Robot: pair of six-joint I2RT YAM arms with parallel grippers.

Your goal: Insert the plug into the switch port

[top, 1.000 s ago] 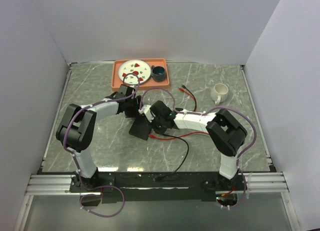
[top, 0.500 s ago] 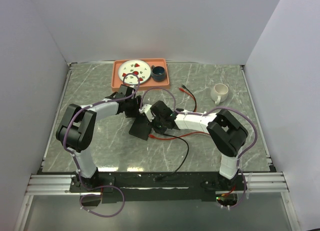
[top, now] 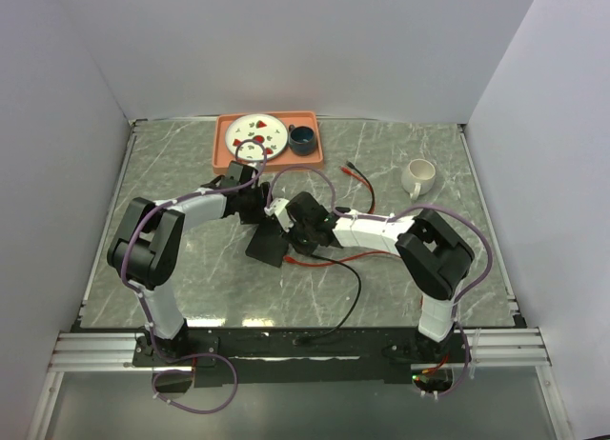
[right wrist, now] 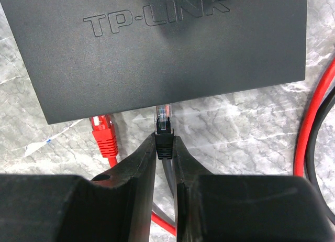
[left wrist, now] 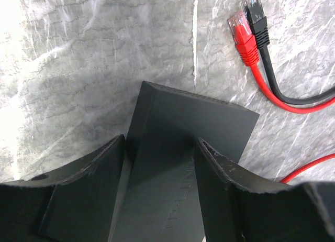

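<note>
Right wrist view, item one: right end effector (right wrist: 165,143), fingers pressed on the black boot of the plug (right wrist: 164,128), clear tip pointing to 12 o'clock.

Item two: switch (right wrist: 167,48), lettered top. Its near edge lies just beyond the tip, touching or nearly so. The port openings are hidden under that edge.

Item three: red plug (right wrist: 104,133), loose, at 9 o'clock of the held one and near the same edge.

Item four: left end effector (left wrist: 159,142), fingers open at the switch's far end, the right one over its top face, not clamped on it.

Handling note, as a judgement: the step in hand is final alignment and seating.
- Keep the plug square to the edge and level with the port row.
- Push straight to 12 o'clock.
- The left end effector should resist the shove so the slab does not skate.
- Steer clear of the red neighbour.

Table (top: 181,173): grey-green marbled, smooth, likely slippery. At 12 o'clock, orange tray (top: 222,140) carrying plate (top: 257,132) and dark cup (top: 303,138). At 2 o'clock, cream mug (top: 417,176).

Room: plain white walls (top: 286,50) on three sides.
</note>
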